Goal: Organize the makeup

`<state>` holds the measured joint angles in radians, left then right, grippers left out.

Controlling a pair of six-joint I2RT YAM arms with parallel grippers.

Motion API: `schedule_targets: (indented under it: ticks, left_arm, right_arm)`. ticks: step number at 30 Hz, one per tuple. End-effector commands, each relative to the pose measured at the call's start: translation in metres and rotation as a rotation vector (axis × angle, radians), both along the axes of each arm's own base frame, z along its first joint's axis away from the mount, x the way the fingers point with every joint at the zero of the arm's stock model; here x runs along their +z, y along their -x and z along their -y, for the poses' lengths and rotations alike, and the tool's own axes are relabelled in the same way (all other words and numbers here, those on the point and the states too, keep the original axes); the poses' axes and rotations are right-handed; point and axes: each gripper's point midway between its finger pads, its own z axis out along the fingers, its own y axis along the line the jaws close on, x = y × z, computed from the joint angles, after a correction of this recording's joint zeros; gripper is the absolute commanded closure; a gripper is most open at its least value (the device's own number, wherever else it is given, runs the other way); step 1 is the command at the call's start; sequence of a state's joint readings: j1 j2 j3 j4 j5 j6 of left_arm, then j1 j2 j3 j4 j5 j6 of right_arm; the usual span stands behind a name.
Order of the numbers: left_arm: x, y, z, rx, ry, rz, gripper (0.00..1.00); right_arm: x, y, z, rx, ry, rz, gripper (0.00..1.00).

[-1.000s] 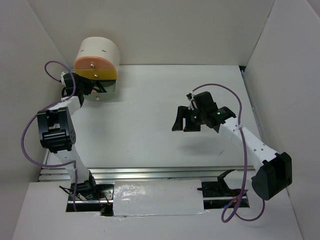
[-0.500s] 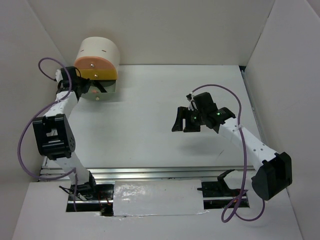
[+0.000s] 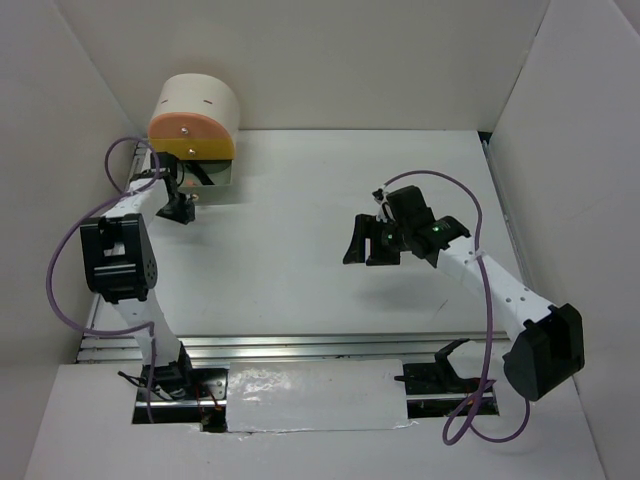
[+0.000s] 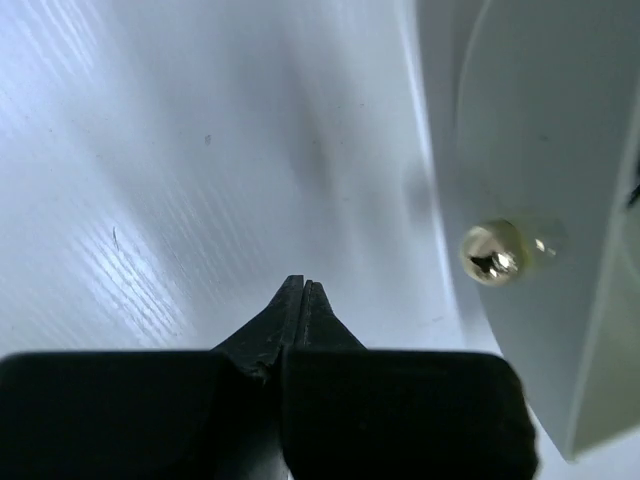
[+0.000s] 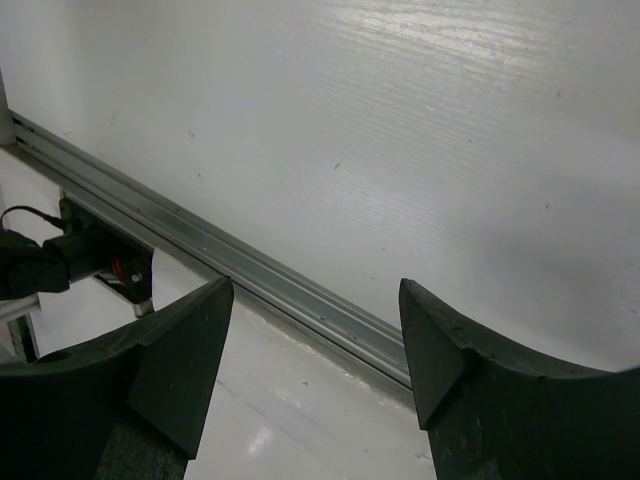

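No makeup lies loose in any view; only a dark streak and a small orange-pink thing show inside the part-open lower drawer [image 3: 207, 174] of the round cream-and-orange drawer box [image 3: 193, 118], and I cannot tell what they are. My left gripper [image 3: 178, 207] is shut and empty just in front of that drawer. In the left wrist view its fingertips [image 4: 300, 287] meet over bare table, with the drawer's brass knob [image 4: 491, 254] to the right, apart from them. My right gripper [image 3: 365, 246] hangs open and empty above the middle of the table, fingers [image 5: 430, 320] wide.
White walls close in the table on the left, back and right. An aluminium rail [image 5: 250, 268] runs along the near edge [image 3: 300, 347]. The left arm's purple cable [image 3: 70, 250] loops beside the left wall.
My left gripper has pulled back from the drawer front toward the near side and has shut with nothing in it. The drawer and the right arm have not moved.
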<state>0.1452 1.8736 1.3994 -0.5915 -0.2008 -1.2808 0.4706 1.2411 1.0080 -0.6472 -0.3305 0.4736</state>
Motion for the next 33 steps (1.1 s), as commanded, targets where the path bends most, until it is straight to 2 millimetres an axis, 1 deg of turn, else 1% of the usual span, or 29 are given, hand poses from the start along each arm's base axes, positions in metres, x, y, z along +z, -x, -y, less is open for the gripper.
schedule_targets:
  ticks: [1, 2, 3, 4, 6, 10, 11, 12, 13, 14, 15, 18, 19, 20, 22, 23, 25, 26, 28, 29, 30, 31, 33]
  left_arm:
    - [0.0, -0.017, 0.005, -0.06, 0.006, -0.004, 1.0]
    - [-0.005, -0.019, 0.009, -0.079, 0.02, -0.011, 1.0]
    - [-0.002, -0.028, 0.011, -0.091, 0.035, 0.008, 1.0]
    - [-0.009, -0.032, 0.013, -0.109, 0.042, 0.005, 1.0]
    - [-0.01, -0.042, 0.017, -0.125, 0.057, 0.056, 1.0]
    - [0.0, -0.056, 0.021, -0.136, 0.054, 0.188, 1.0]
    - [-0.006, -0.053, 0.021, -0.135, 0.054, 0.193, 1.0]
    - [-0.004, -0.056, 0.021, -0.137, 0.051, 0.215, 0.99]
    - [0.001, -0.063, 0.02, -0.141, 0.044, 0.258, 0.99]
    - [-0.002, -0.063, 0.021, -0.15, 0.047, 0.265, 0.99]
    - [0.0, -0.07, 0.022, -0.158, 0.043, 0.296, 1.0]
    - [-0.002, -0.075, 0.025, -0.177, 0.051, 0.328, 1.0]
    - [0.001, -0.081, 0.024, -0.184, 0.045, 0.361, 1.0]
    - [0.0, -0.082, 0.025, -0.184, 0.046, 0.37, 1.0]
    - [0.005, -0.085, 0.025, -0.184, 0.043, 0.402, 1.0]
    - [0.013, -0.092, 0.023, -0.184, 0.029, 0.449, 1.0]
    - [0.02, -0.097, 0.022, -0.191, 0.017, 0.484, 0.99]
    - [0.028, -0.103, 0.022, -0.195, 0.01, 0.512, 0.99]
    - [0.027, -0.11, 0.023, -0.213, 0.01, 0.518, 0.99]
    - [0.033, -0.117, 0.022, -0.217, 0.006, 0.531, 0.99]
    - [0.034, -0.12, 0.022, -0.222, 0.002, 0.531, 0.99]
    - [0.031, -0.122, 0.021, -0.22, 0.003, 0.53, 0.99]
    - [0.032, -0.13, 0.021, -0.221, 0.003, 0.551, 0.98]
  right_arm:
    - [0.018, -0.012, -0.007, 0.023, -0.032, 0.056, 0.25]
    - [0.016, -0.012, -0.008, 0.025, -0.031, 0.052, 0.25]
    - [0.014, -0.012, -0.008, 0.028, -0.025, 0.046, 0.25]
    - [0.013, -0.012, -0.007, 0.029, -0.02, 0.045, 0.25]
    - [0.01, -0.014, -0.007, 0.03, -0.01, 0.042, 0.25]
    - [0.01, -0.018, -0.007, 0.024, -0.005, 0.045, 0.25]
    - [0.01, -0.018, -0.007, 0.022, -0.003, 0.043, 0.25]
    - [0.009, -0.019, -0.007, 0.019, -0.001, 0.041, 0.25]
    - [0.008, -0.02, -0.007, 0.018, 0.001, 0.038, 0.25]
    - [0.008, -0.02, -0.007, 0.017, 0.002, 0.036, 0.25]
    - [0.007, -0.021, -0.006, 0.015, 0.005, 0.031, 0.25]
    - [0.005, -0.023, -0.005, 0.006, 0.011, 0.03, 0.25]
    - [0.006, -0.023, -0.005, 0.004, 0.013, 0.036, 0.25]
    - [0.006, -0.024, -0.004, 0.0, 0.014, 0.036, 0.25]
    - [0.005, -0.024, -0.003, -0.003, 0.02, 0.032, 0.25]
    - [0.005, -0.025, -0.003, -0.006, 0.022, 0.03, 0.25]
    - [0.003, -0.026, -0.003, -0.004, 0.026, 0.025, 0.25]
    - [0.002, -0.026, -0.004, -0.004, 0.027, 0.02, 0.25]
    - [0.002, -0.027, -0.004, -0.005, 0.028, 0.019, 0.25]
    - [0.002, -0.028, -0.004, -0.008, 0.029, 0.019, 0.25]
    - [0.002, -0.028, -0.004, -0.006, 0.031, 0.021, 0.25]
    - [0.003, -0.029, -0.004, -0.007, 0.031, 0.022, 0.25]
    - [0.003, -0.03, -0.004, -0.008, 0.038, 0.021, 0.25]
